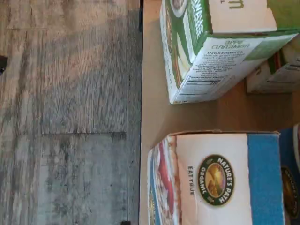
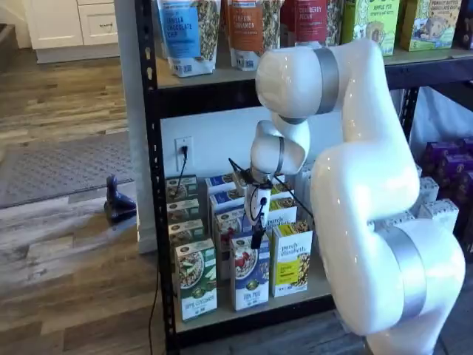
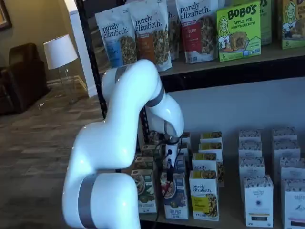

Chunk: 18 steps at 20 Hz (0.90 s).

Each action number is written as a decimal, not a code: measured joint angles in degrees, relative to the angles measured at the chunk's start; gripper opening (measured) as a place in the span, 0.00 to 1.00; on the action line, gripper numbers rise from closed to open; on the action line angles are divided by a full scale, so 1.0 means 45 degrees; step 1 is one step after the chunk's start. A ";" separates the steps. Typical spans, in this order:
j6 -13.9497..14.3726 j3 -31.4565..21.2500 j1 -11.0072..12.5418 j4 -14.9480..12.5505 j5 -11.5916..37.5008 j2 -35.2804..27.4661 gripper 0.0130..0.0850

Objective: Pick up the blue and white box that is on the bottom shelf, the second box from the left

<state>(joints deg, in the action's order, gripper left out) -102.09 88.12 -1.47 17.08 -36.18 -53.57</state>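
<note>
Blue and white box (image 2: pixel 250 279): blue bands, white middle, red berries. Neighbour carton (image 2: pixel 196 288): green-and-white. Next carton (image 2: pixel 291 268): yellow.

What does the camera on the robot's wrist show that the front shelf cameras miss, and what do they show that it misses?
Only the wrist view shows the top of the blue and white box close up, with its round logo readable, and the ingredients panel on the green and white box.

Only the shelf views show the white arm, the gripper hanging above the front box, the yellow box and the pouches higher up.

All share the blue and white box, its green neighbour, the bottom shelf and the wood floor.
</note>
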 joint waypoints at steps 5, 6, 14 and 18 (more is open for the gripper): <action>-0.0106 0.0555 0.0019 0.0124 -0.0099 -0.0487 1.00; -0.0115 0.0655 0.0022 0.0138 -0.0128 -0.0562 1.00; 0.0225 0.1349 -0.0042 -0.0176 -0.0404 -0.1116 1.00; 0.0500 0.1494 -0.0134 -0.0416 -0.0408 -0.1313 1.00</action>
<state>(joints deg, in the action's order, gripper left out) -99.84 94.84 -2.07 15.21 -38.02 -59.48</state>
